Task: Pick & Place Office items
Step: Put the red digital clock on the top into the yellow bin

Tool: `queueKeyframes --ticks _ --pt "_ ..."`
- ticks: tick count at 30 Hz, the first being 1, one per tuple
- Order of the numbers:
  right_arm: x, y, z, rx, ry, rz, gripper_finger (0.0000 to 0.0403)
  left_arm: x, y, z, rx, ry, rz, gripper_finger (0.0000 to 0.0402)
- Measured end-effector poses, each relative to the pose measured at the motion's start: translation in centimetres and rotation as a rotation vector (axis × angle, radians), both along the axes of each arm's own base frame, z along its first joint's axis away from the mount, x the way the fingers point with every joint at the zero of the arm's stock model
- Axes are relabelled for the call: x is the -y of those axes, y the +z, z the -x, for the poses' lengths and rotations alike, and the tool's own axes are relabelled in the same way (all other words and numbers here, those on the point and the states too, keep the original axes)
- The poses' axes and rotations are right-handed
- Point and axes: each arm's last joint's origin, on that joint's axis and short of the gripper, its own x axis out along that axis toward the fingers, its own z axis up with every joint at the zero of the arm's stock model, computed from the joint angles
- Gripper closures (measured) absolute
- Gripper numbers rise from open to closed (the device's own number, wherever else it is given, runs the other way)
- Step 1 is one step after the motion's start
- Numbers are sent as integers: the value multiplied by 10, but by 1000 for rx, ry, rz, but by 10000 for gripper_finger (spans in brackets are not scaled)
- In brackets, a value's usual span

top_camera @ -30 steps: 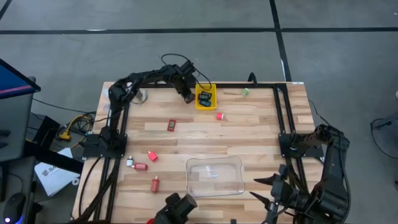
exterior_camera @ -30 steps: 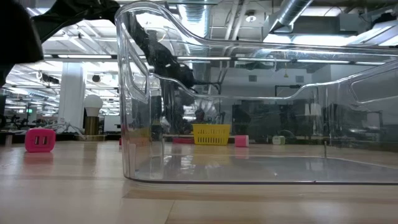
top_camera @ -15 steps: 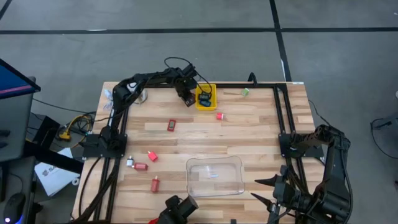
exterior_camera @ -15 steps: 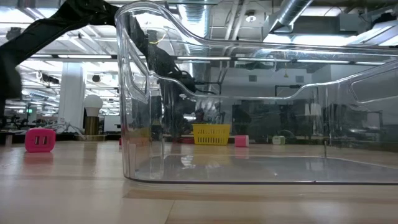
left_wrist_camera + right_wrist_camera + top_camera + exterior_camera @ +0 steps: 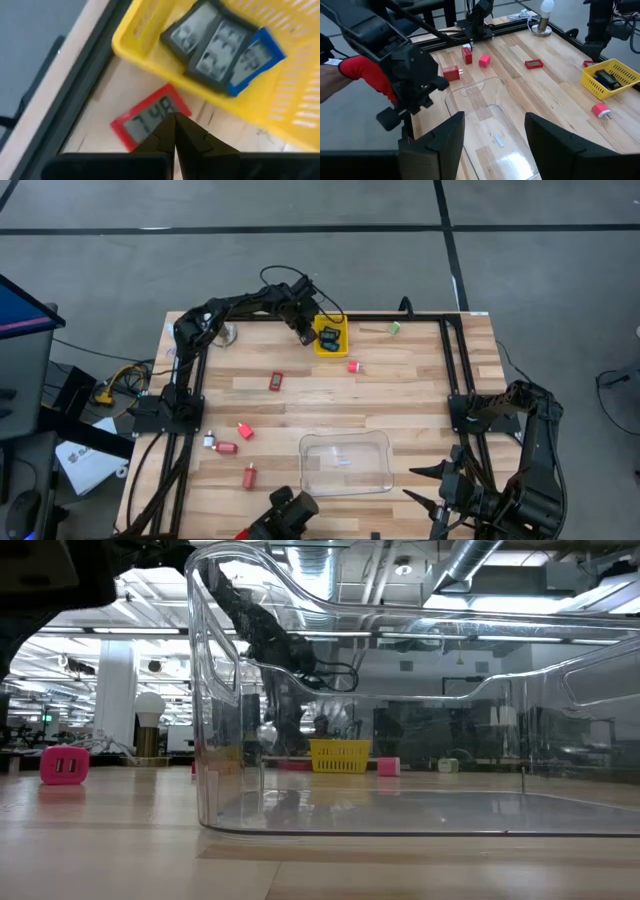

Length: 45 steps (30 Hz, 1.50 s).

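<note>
Left gripper [image 5: 175, 131] w/ fingers together, over red timer [image 5: 150, 119] just beside yellow basket [image 5: 331, 337] at table's 12 o'clock. Right gripper [image 5: 494, 131] spread apart, just right of clear tray [image 5: 345, 462], 6 o'clock.

In the left wrist view, the closed left gripper [image 5: 174, 131] hides the lower edge of a red-framed timer [image 5: 147, 120] at lower centre. The yellow basket [image 5: 150, 52] runs off the right edge. In the high view, the basket's contents are too small to identify.
</note>
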Motion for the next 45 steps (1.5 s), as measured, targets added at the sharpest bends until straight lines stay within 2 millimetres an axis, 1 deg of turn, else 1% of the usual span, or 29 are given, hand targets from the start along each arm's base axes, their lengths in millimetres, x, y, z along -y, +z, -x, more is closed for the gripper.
queueKeyframes --ticks 7,12,19,31,36,43,45 --pt "0 0 0 -2 2 5 202 -15 -1 13 -25 63 -19 401" --pt "0 0 0 11 1 14 202 -20 -10 11 -13 69 -25 401" --pt "0 0 0 12 -1 10 202 -22 -19 11 -20 61 1 401" --pt "-1 0 0 17 1 0 202 -20 -26 11 -31 69 49 401" --pt "-4 -1 1 19 6 -6 202 -14 -27 11 -52 59 90 401" --pt "-8 -1 5 25 22 -20 202 6 -27 6 -122 26 149 401" --pt "-10 -1 7 29 30 -28 202 14 -28 1 -144 12 163 401"
